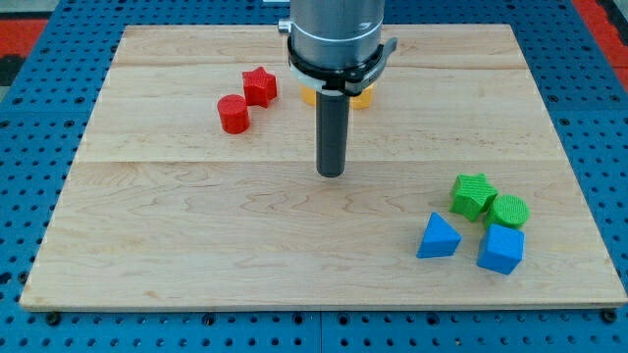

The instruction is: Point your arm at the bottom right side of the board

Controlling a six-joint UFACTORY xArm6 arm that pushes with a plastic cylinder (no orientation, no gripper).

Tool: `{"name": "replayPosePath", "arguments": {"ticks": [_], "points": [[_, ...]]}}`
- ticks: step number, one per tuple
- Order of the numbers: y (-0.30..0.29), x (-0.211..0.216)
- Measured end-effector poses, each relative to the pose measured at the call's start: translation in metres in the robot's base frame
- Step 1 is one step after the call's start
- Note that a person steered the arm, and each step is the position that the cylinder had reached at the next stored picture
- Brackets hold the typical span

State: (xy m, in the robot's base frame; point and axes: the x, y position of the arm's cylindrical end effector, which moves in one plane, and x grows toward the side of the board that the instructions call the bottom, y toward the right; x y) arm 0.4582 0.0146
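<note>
My tip [331, 175] rests on the wooden board [196, 245] near its middle, slightly toward the view's top. At the view's bottom right lie a blue triangular block [438, 237], a blue cube [501, 249], a green star [473, 195] and a green cylinder [509, 211], well to the right of and below my tip. A red star [259, 85] and a red cylinder [234, 114] lie up and to the left of my tip. Yellow blocks [361, 96] show partly behind the arm; their shape is hidden.
The arm's grey body [337, 34] rises at the view's top centre. A blue perforated table [29, 127] surrounds the board on all sides.
</note>
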Motion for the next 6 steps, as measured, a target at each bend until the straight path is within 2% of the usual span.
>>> {"name": "replayPosePath", "arguments": {"ticks": [1,2,3,4,5,6], "points": [[0.024,0.036],[0.004,0.133],[0.052,0.161],[0.165,0.16],[0.212,0.155],[0.227,0.13]]}}
